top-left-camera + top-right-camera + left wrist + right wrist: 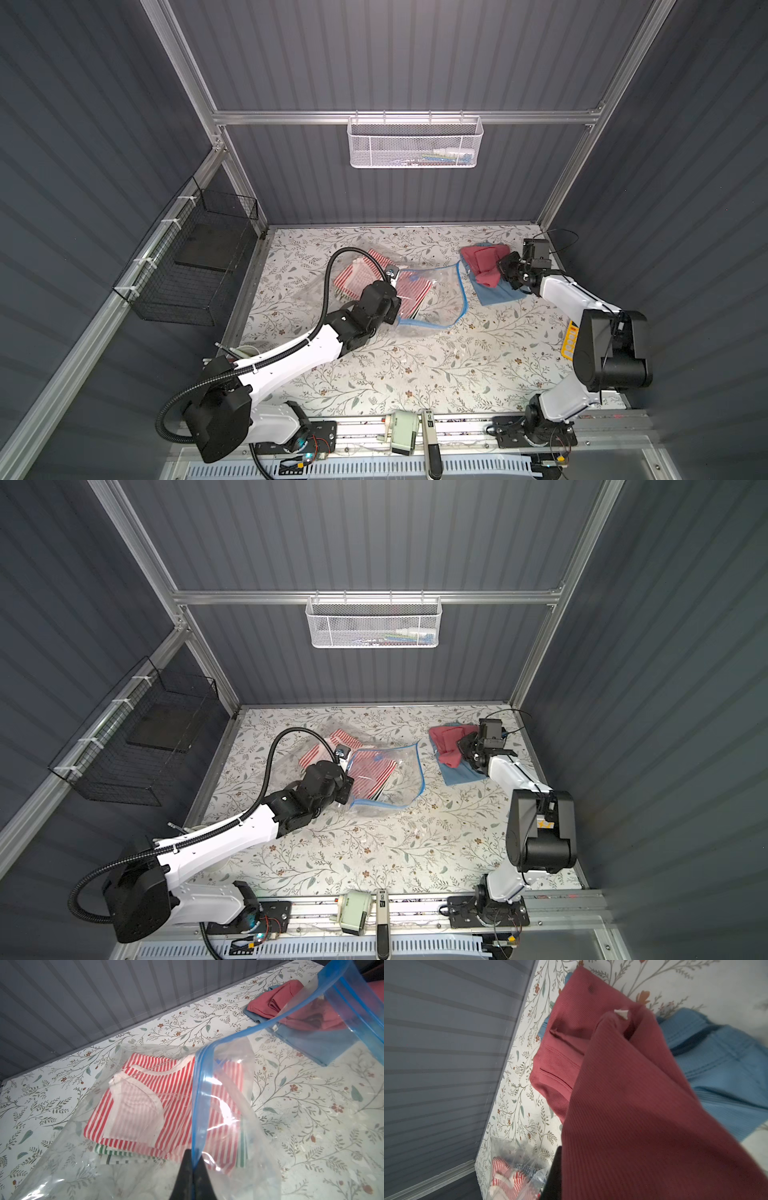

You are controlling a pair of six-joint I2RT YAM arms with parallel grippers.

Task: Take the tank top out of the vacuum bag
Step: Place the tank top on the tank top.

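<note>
The vacuum bag [440, 297] [399, 771] lies crinkled mid-table, clear, with a blue zip strip [197, 1105] along its mouth. Inside it is a folded red-and-white striped tank top [357, 278] [145, 1095] [504, 1169]. My left gripper [397, 297] [347, 777] [193, 1159] is shut on the zip strip and holds that edge of the bag up. To the right, outside the bag, my right gripper [505, 268] [463, 746] [566, 1159] is shut on a plain dark red ribbed garment [484, 259] [633, 1105]. One of its fingers is hidden by the cloth.
A folded blue garment [498, 293] [716, 1059] lies under the dark red one. A green-striped piece [104, 1148] sits beneath the striped top in the bag. A white mesh basket [415, 143] hangs on the back wall, a black wire basket [195, 266] on the left wall.
</note>
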